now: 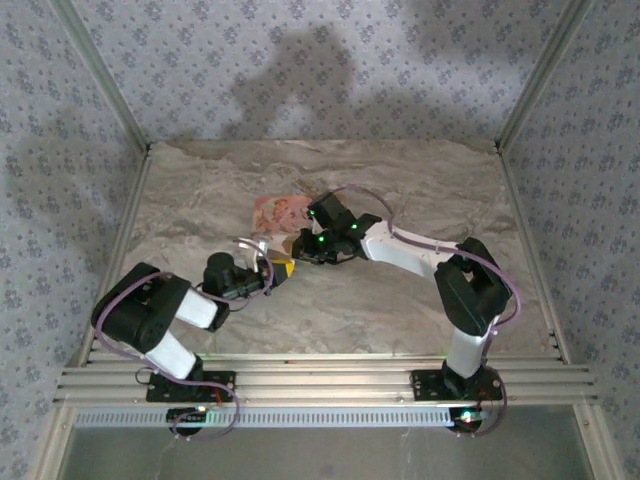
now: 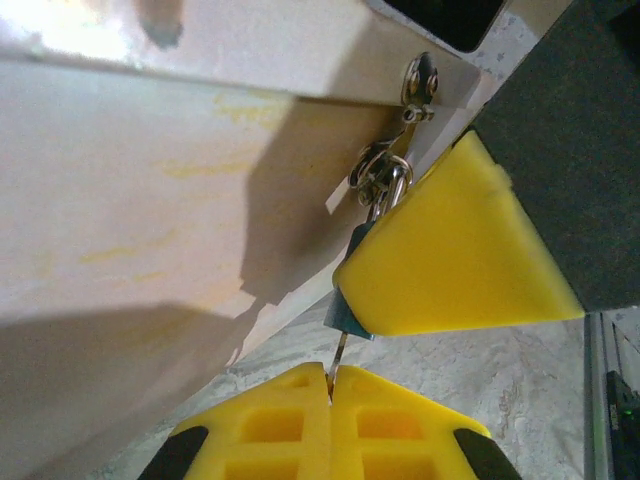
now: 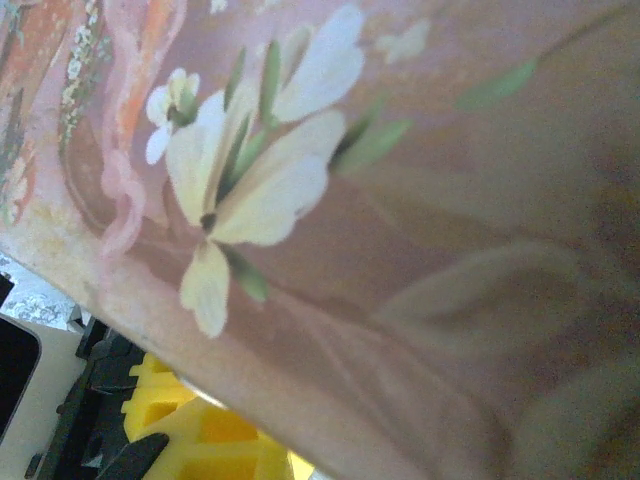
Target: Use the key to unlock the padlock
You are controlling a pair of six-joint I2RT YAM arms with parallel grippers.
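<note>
My left fingers (image 2: 280, 420) are clamped tight on the key (image 2: 340, 358). Its thin blade rises from between their tips to meet the underside of the padlock (image 2: 347, 312). That small blue-green padlock hangs just above those tips, its shackle (image 2: 397, 185) looped through the hasp (image 2: 420, 80) of the tan box (image 2: 150, 200). A yellow pad of my right fingers (image 2: 450, 260) lies against the padlock, covering most of it. I cannot tell whether that pair grips it. The desk (image 2: 500, 385) lies beyond.

Pink floral box (image 3: 400, 250) (padlock (image 2: 344, 314) perhaps blue-green)
</note>
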